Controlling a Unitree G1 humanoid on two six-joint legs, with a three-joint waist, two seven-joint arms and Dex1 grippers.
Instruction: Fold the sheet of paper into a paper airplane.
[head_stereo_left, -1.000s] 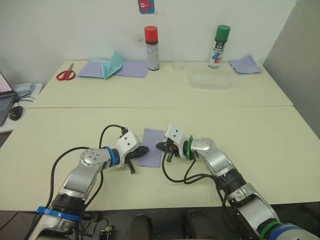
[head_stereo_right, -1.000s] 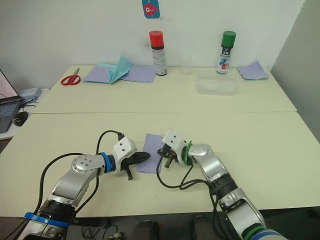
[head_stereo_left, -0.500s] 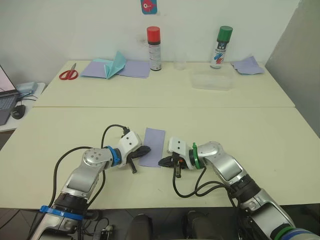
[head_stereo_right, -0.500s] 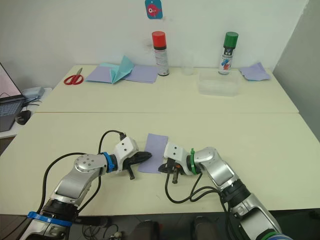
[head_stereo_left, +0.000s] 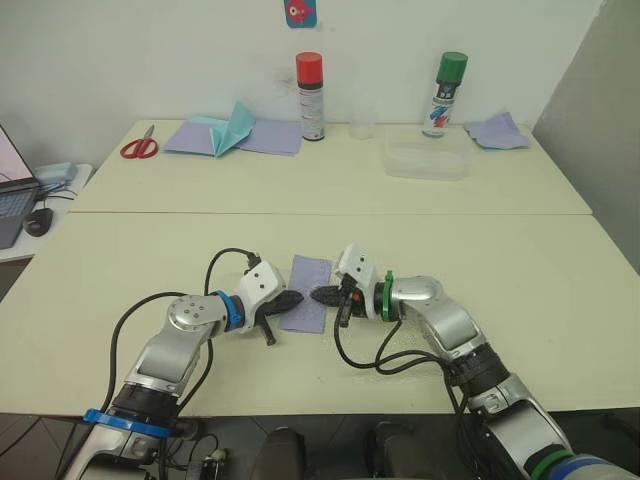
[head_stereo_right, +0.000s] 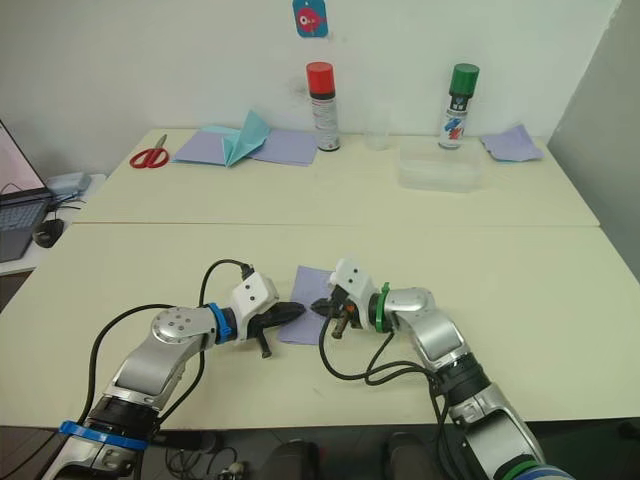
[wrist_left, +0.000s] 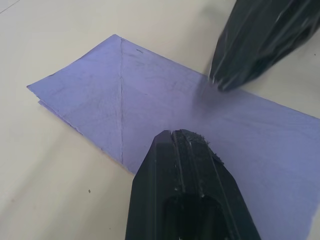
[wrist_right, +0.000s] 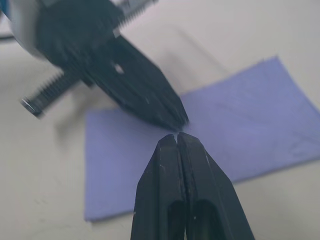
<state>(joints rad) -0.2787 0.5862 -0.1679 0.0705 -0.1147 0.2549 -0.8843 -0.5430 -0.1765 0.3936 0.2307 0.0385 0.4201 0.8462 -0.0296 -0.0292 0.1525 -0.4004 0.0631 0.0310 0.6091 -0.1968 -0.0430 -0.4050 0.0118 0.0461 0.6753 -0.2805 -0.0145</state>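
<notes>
On the near table at six o'clock, the sheet of paper (head_stereo_left: 307, 291) lies folded; left gripper (head_stereo_left: 288, 299) and right gripper (head_stereo_left: 322, 295), both pinched together empty, press its opposite edges, probably flattening the crease

1. The sheet of paper (wrist_left: 165, 105) runs off the left wrist view's edge, part hidden behind the left gripper (wrist_left: 172, 134);
2. The right gripper (wrist_left: 220, 82) there is blurred, its upper part cut off.

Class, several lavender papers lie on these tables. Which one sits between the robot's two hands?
The folded sheet on the near table, flat between the left hand and right hand. The other lavender papers lie along the far table's back edge, near the scissors and the green-capped can.
</notes>
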